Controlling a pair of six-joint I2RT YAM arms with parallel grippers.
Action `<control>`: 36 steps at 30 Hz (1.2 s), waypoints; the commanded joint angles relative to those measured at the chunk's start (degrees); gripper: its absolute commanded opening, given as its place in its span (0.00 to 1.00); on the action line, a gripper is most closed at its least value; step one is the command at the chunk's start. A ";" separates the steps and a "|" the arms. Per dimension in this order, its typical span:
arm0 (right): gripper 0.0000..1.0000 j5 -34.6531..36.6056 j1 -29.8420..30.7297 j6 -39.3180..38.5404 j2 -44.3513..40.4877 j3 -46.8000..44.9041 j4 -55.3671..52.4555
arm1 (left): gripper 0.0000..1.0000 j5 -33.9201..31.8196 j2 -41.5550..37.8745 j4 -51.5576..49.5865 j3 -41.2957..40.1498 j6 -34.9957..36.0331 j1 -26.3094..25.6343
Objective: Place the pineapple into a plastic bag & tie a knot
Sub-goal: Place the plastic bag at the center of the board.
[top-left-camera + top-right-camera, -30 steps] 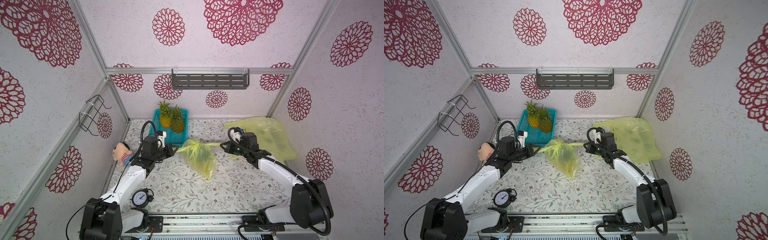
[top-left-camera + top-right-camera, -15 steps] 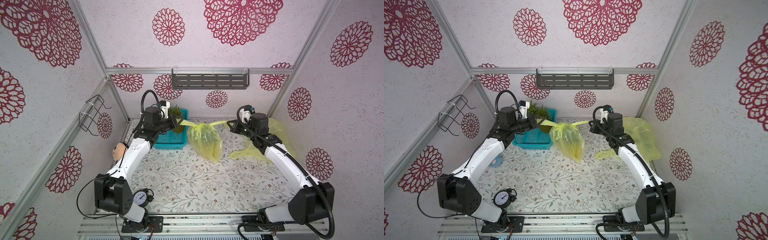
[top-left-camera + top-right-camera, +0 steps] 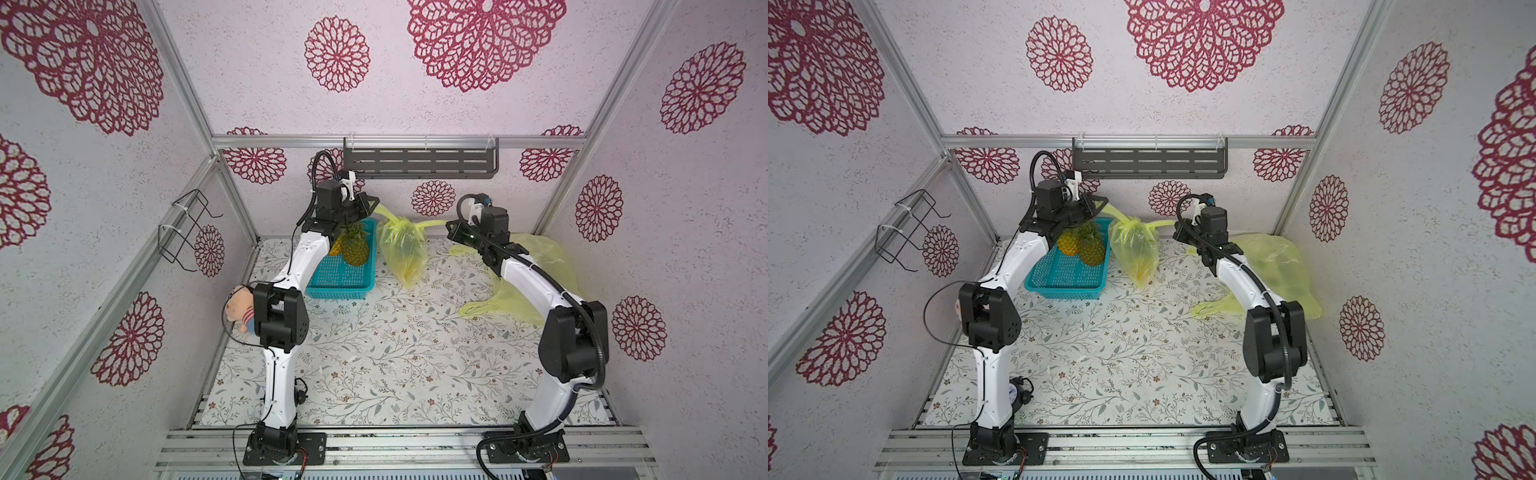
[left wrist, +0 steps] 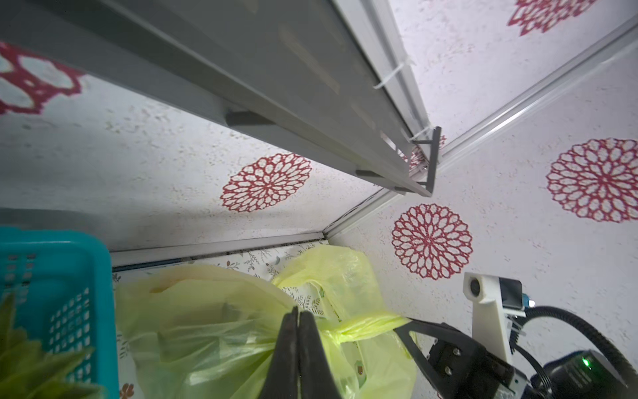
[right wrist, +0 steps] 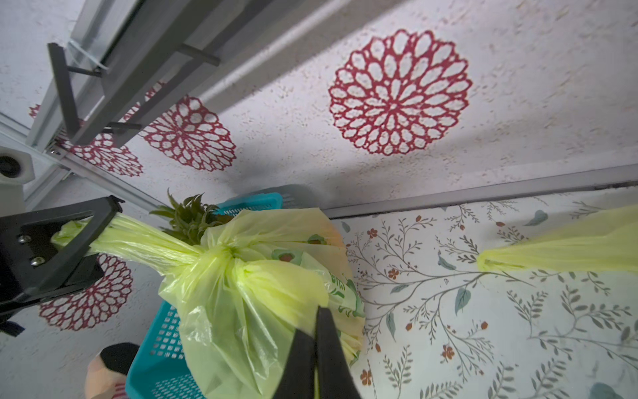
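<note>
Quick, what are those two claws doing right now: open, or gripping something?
Left gripper: closed, pinching one handle of the yellow bag.
Right gripper: closed, pinching the bag's other handle.

Thin, translucent, crinkled, glossy yellow plastic bag [image 3: 405,253]; perforated smooth teal plastic basket [image 3: 345,283]; matt floral-printed bench [image 3: 395,353]; matt grey metal shelf [image 3: 419,164].

You can't tell what's in the bag [image 3: 405,249]: film too cloudy. Handle ends vanish inside the left gripper [image 3: 371,208] and right gripper [image 3: 450,226]. The doll [image 3: 240,305] and gauge [image 3: 1018,392] sit mostly behind the left arm [image 3: 309,253]. Wrist views crop both finger pairs at the frame edge.
</note>
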 commanded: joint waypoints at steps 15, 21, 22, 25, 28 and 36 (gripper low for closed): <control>0.02 -0.52 -3.10 4.86 9.05 6.71 12.89 | 0.23 -5.64 2.83 15.03 0.52 -1.76 4.47; 0.61 -0.70 -3.35 0.87 3.69 1.96 7.13 | 0.57 -7.55 -6.97 15.74 -13.48 1.56 4.38; 0.65 -0.97 -3.51 0.44 2.43 0.89 6.56 | 0.61 -8.16 -9.03 15.89 -16.00 1.96 4.38; 0.72 -1.35 -3.93 -0.92 -1.81 -2.95 4.28 | 0.67 -9.51 -14.90 15.85 -23.36 3.12 4.38; 0.77 0.57 -4.70 -2.05 -7.09 -8.19 1.40 | 0.76 -12.11 -22.08 13.53 -30.65 4.90 4.47; 0.81 12.20 -7.76 -6.88 -18.97 -22.60 -12.11 | 0.97 -23.88 -40.12 2.74 -49.71 10.33 4.65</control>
